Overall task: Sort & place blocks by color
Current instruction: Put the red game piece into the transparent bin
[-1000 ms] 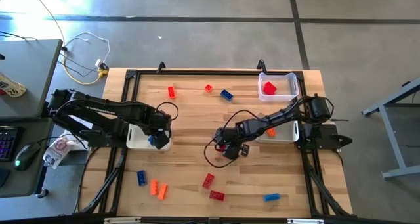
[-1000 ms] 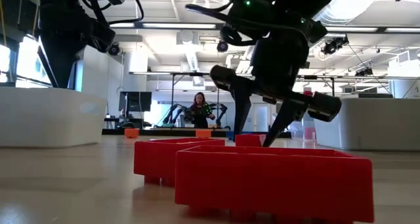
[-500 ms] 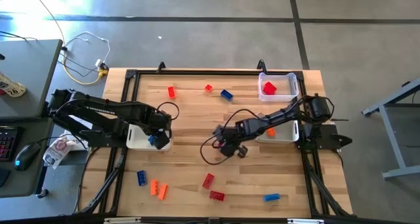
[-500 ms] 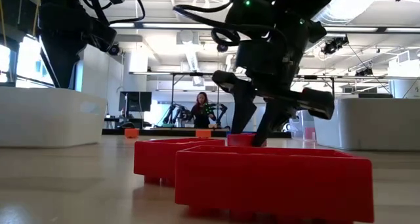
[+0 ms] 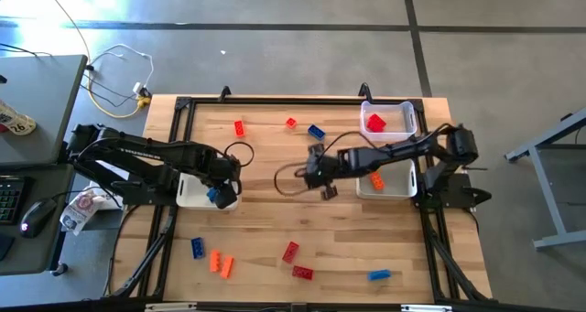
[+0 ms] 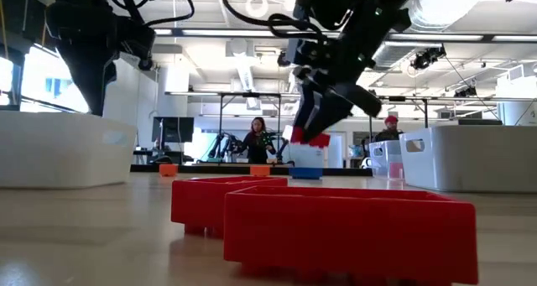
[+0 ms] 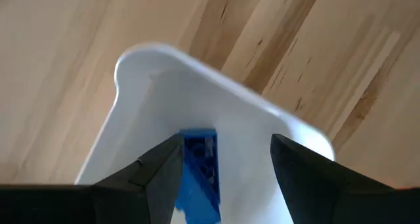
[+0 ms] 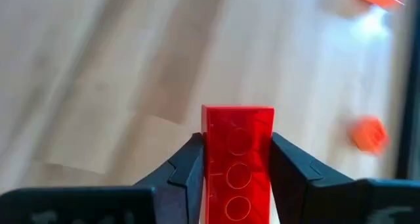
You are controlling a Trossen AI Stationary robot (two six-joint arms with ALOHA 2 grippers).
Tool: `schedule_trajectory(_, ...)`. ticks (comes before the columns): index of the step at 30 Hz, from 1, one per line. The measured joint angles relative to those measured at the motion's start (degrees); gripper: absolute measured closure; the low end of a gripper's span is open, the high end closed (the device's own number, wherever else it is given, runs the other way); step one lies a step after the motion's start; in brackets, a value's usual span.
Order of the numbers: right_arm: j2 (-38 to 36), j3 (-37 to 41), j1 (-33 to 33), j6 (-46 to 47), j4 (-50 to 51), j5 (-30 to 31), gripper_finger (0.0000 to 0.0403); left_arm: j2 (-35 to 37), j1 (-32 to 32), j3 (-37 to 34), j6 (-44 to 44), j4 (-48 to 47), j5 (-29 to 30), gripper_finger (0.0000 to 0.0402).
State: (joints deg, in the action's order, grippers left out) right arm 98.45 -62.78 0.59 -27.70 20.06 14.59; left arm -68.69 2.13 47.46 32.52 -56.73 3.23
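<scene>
My right gripper hangs above the middle of the table, shut on a red block, which also shows in the low view as a red block. My left gripper stands open over the left white bin. A blue block lies on the bin floor below its fingers. Loose blocks lie on the table: red ones and a blue one at the far side, and a blue one, orange ones and red ones at the near side. My right gripper pinches the red block by its two long sides between its two fingers. The fingers lie along the block, whose free end sticks out past the fingertips with the studded face toward the wrist camera. The fingers slant down toward the table's left. The block is lifted clear of the table.
A clear bin at the far right holds a red block. A white bin beside the right arm holds an orange block. Another blue block lies near the front edge. People show in the room beyond.
My right gripper has shut on the red block on the table. It has lifted the block clear, gone up and toward the table's far edge, and rolled its wrist. The block has left its place on the table.
</scene>
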Motion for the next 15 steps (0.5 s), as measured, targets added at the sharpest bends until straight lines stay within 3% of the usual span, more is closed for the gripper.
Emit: schedule_trajectory(15,-10.5,-0.04,13.56,2.32,3.14,14.0,0.0292,0.0,4.72,0.0,-16.29,13.95,9.19,0.019)
